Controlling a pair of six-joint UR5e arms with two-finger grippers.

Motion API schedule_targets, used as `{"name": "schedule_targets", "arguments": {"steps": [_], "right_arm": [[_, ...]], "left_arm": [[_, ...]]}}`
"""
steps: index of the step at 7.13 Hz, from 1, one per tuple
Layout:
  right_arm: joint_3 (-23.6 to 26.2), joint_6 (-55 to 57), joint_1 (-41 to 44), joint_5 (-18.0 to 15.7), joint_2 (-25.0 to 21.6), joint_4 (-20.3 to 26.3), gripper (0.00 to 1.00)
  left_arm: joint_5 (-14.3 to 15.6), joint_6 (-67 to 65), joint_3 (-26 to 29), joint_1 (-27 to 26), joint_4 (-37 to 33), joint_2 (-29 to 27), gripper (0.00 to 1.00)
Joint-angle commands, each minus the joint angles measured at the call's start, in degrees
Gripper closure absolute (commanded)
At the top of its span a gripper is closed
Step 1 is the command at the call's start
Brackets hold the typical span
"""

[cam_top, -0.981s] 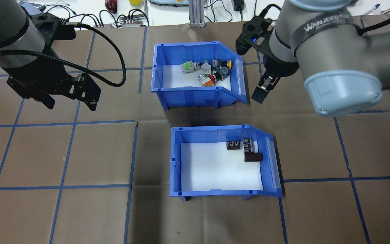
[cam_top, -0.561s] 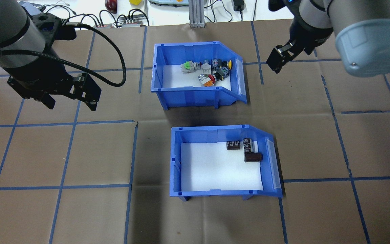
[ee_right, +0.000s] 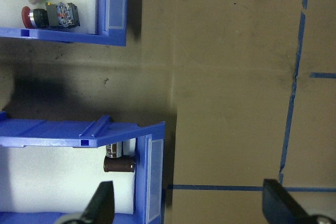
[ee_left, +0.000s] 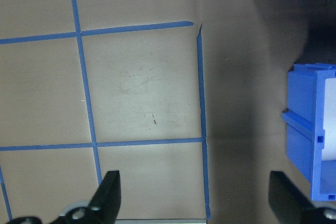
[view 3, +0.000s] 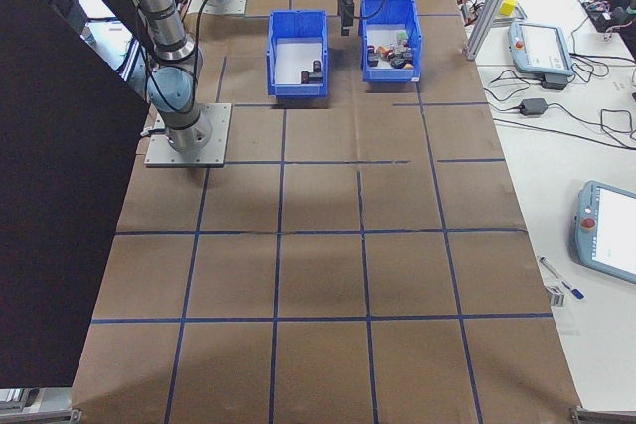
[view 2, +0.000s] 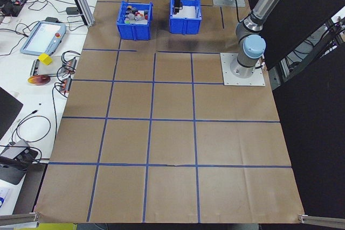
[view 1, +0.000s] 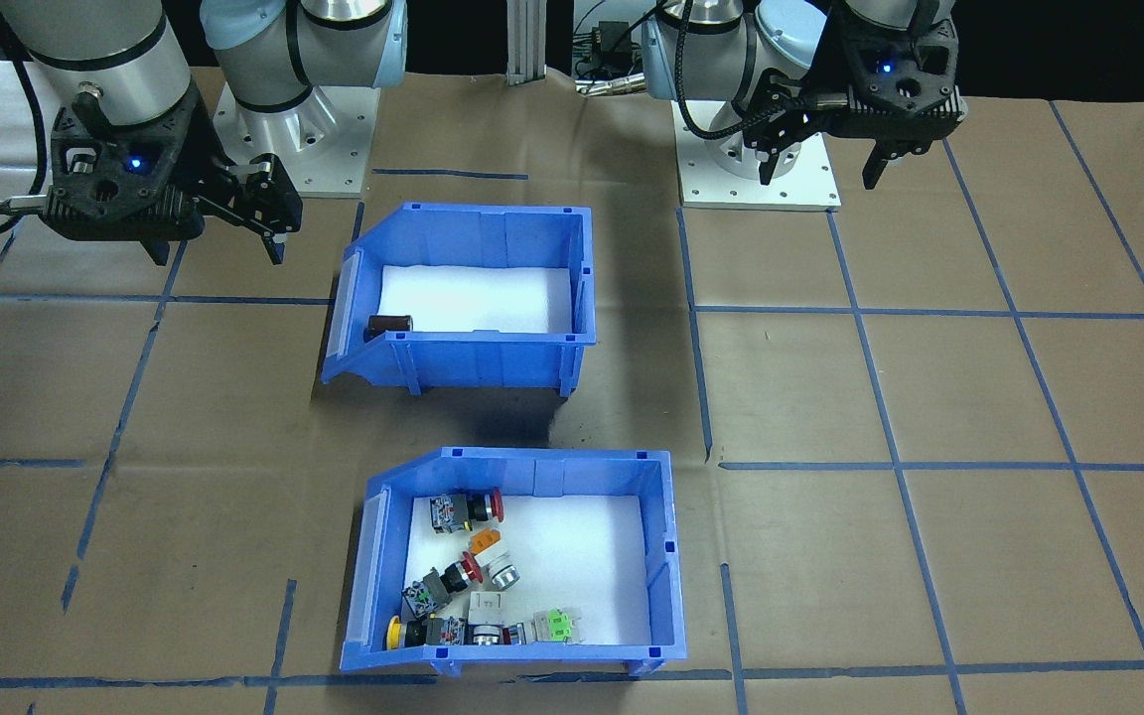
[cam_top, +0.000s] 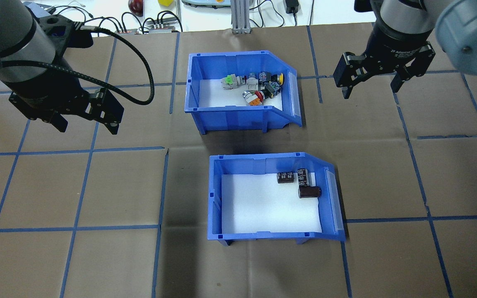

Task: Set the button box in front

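On the brown paper-covered tabletop [cam_top: 97,265], crossed by blue tape lines, the button box [cam_top: 238,89] sits on the side farthest from the robot's base, its white foam floor holding a cluster of push-button switches [cam_top: 255,85] with red, green, yellow and orange caps gathered toward the sloped cut-away side. Just beside it, nearer the robot and apart from it by a shadowed strip of paper, stands the capacitor bin [cam_top: 271,198], a like blue bin with three dark cylindrical capacitors [cam_top: 300,182] lying near its own sloped end.

Both arms hang above bare paper, clear of the bins. The left hand [cam_top: 87,124] hovers well to the left of the two bins in the overhead view, its fingers spread wide with nothing between them; its wrist camera shows only tape lines and parts of both bins at the edge. The right hand [cam_top: 371,87] hovers to the right of the button box, near its sloped side, fingers likewise spread and empty; its wrist camera looks down on the sloped ends of both bins.

Beyond the far edge of the paper, cables and what appears to be a tablet-like pendant [view 2: 42,37] lie on a white bench [view 2: 21,79].
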Motion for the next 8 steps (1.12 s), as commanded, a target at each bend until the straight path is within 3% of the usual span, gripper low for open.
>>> {"name": "schedule_targets", "arguments": {"steps": [1, 8], "right_arm": [[1.11, 3.2, -0.23, 0.09, -0.34, -0.1, 0.0], [0.49, 3.13, -0.67, 0.53, -0.6, 0.16, 0.0]], "left_arm": [[0.0, 0.0, 0.0, 0.0, 0.02, 0.0, 0.0], [2.28, -0.88, -0.18, -0.09, 0.97, 0.35, 0.0]]}}
